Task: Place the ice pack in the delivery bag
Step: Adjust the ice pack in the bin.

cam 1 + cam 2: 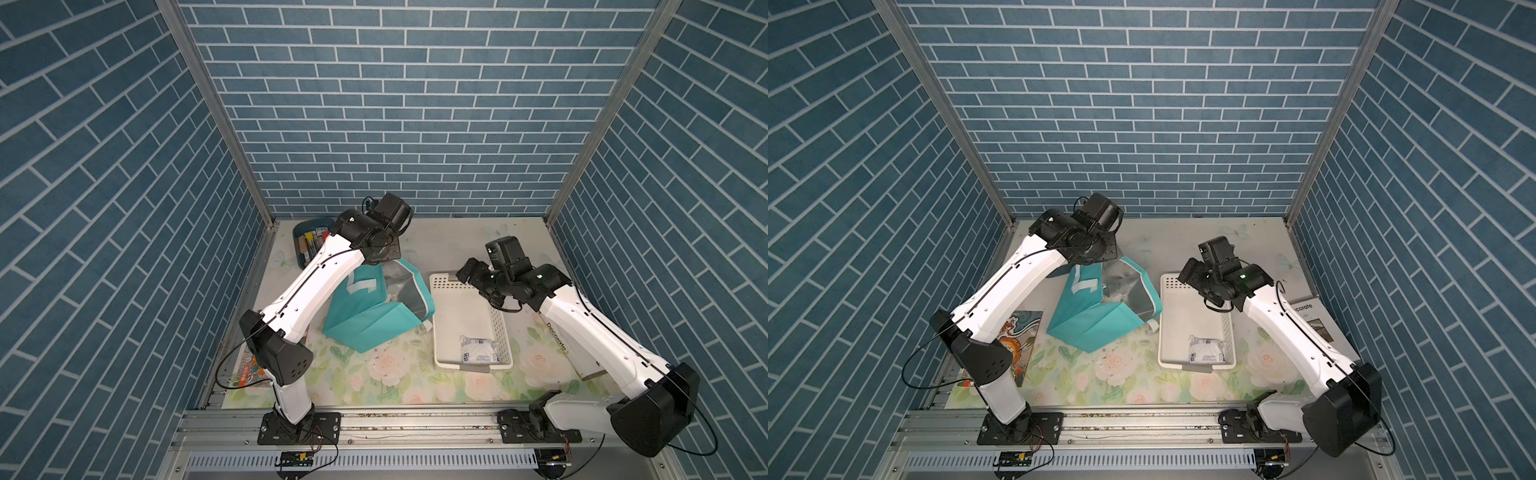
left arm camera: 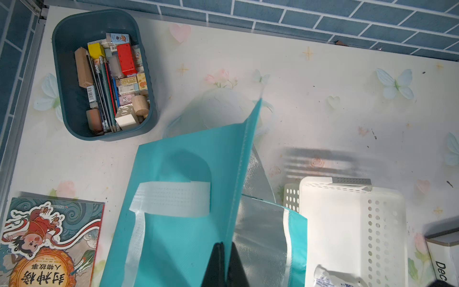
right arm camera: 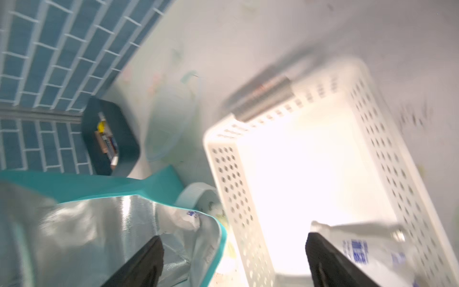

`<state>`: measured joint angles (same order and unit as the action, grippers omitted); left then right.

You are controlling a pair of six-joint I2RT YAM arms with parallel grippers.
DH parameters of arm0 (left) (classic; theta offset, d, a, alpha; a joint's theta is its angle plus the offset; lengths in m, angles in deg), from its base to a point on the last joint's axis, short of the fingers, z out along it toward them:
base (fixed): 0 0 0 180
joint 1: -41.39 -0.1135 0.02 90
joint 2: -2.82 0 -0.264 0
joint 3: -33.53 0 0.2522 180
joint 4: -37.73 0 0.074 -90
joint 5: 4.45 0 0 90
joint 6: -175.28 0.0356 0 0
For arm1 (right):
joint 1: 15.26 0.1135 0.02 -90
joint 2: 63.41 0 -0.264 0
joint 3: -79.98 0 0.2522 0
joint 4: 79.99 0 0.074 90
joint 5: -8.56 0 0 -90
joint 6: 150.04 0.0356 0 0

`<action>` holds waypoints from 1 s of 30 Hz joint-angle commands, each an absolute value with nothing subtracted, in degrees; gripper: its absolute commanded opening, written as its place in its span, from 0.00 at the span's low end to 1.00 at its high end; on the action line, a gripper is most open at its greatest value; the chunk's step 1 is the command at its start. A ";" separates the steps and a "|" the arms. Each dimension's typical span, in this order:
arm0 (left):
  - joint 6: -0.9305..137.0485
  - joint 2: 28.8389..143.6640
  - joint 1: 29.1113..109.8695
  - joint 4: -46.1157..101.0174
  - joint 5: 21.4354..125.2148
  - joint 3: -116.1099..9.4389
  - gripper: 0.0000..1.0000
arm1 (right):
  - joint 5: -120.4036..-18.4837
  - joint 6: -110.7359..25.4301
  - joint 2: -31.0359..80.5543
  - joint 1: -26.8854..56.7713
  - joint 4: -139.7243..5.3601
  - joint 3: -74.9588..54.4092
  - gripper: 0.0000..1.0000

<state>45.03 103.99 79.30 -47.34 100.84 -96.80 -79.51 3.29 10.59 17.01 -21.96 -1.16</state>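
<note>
Left tool (image 2: 226, 247) pinches the rim of the teal foil-lined fabric delivery bag (image 1: 365, 328), holding it open; right tool (image 3: 233, 237) hangs open and empty. White blue-printed ice pack (image 1: 478, 351) lies at 6 o'clock in the white perforated plastic basket (image 1: 446, 279), unbagged; a similar packet (image 3: 190, 218) seems already inside the bag. Pack print is unreadable; the white box (image 1: 559, 340) at the basket's 3 o'clock reads "Decorate".

Top views high, angled down — wrist views close, sharing delivery bag (image 2: 173, 248) and basket (image 2: 335, 223).
</note>
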 commanded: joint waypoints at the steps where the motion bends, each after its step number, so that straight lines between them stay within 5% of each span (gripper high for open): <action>1: 45.33 101.71 79.55 -47.01 102.50 -95.64 0.00 | -78.87 20.48 9.54 17.33 -10.67 2.30 0.92; 17: 45.20 99.50 79.54 -43.60 97.39 -91.54 0.00 | -73.13 38.09 5.96 17.88 -21.65 24.50 0.91; 30: 45.38 100.00 79.61 -43.45 97.06 -91.60 0.00 | -76.46 36.33 16.49 17.73 -29.56 21.42 0.91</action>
<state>45.12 100.12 79.30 -43.01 96.76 -91.69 -75.62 36.58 13.41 17.60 -25.46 22.49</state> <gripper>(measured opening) 0.075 0.914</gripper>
